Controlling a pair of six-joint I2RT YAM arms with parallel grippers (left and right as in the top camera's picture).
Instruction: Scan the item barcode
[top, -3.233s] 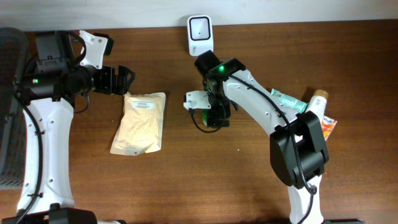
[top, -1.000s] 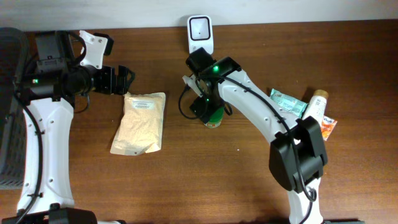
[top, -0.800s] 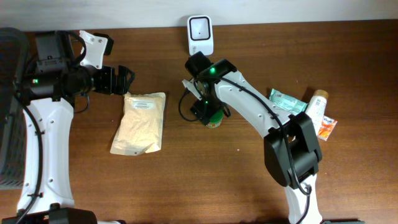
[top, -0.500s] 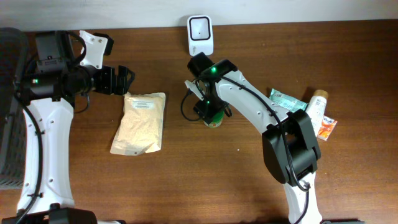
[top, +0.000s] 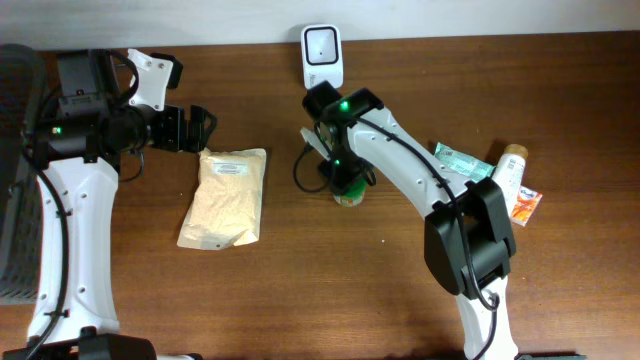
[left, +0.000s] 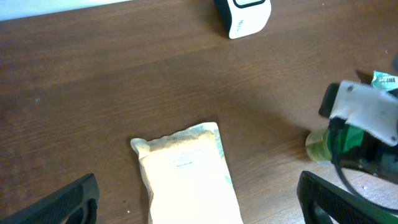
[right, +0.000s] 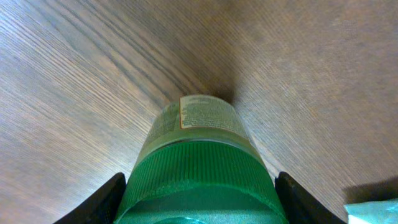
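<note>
Now the partly open right hand (right: 198, 190) brackets the bottle (right: 200, 121) near the scanner (top: 322, 52), grip uncertain; next, probably lift

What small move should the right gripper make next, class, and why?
Probably lift the bottle by the green cap. The right gripper sits over the upright bottle, a finger on each side of the cap, but a firm grip cannot be confirmed yet. The bottle stands on the table, short of the scanner, so it must be lifted to be scanned.
</note>
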